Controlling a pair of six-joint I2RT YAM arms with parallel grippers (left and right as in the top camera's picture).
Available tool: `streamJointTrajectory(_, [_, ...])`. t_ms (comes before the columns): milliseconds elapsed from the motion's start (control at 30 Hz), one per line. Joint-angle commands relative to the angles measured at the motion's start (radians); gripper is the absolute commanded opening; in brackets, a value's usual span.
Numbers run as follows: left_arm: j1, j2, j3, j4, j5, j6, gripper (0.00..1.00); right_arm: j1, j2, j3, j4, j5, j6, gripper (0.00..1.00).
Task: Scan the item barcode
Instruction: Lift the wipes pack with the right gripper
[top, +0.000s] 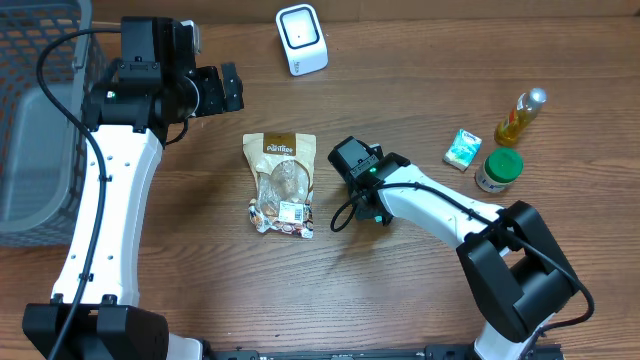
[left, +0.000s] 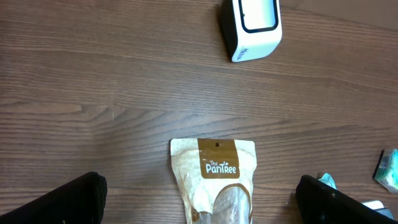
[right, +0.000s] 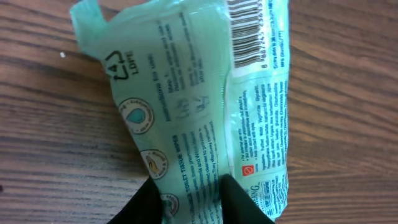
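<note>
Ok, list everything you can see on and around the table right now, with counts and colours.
basket: one, grey, far left
scanner: one, white with dark-framed window, top centre
snack pouch: one, brown and cream, flat mid-table
tissue packet: one, pale green, barcode showing, under the right hand
loose packet: one, green, on the table right of centre
jar: one, white with green lid, beside the loose packet
bottle: one, yellow contents, silver cap, far right
table: one, brown wood
left hand: one, black, open, up-left of the snack pouch
right hand: one, black, closing on the tissue packet
</note>
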Motion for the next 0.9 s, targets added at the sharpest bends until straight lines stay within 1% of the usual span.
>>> streamJointTrajectory(0, [-0.004, 0.0, 0.013, 0.002, -0.002, 0.023, 1.0, -0.001, 0.0, -0.046, 0.032, -0.019, -0.003, 0.22])
streamJointTrajectory(200, [-0.004, 0.0, 0.013, 0.002, -0.002, 0.023, 0.99, -0.001, 0.0, -0.047, 0.031, -0.02, -0.002, 0.22])
streamJointTrajectory(367, [-0.004, 0.0, 0.013, 0.002, -0.002, 0.023, 0.99, -0.001, 0.0, -0.047, 0.024, -0.027, -0.002, 0.25])
streamJointTrajectory(700, [-0.004, 0.0, 0.013, 0.002, -0.002, 0.023, 1.0, -0.001, 0.0, -0.047, 0.016, -0.027, -0.002, 0.26])
streamJointTrajectory(767, [-0.004, 0.0, 0.013, 0.002, -0.002, 0.023, 1.0, -0.001, 0.0, -0.047, 0.016, -0.027, -0.002, 0.23])
streamJointTrajectory(867, [-0.004, 0.0, 0.013, 0.002, -0.002, 0.023, 1.0, -0.001, 0.0, -0.04, 0.016, -0.027, 0.002, 0.04])
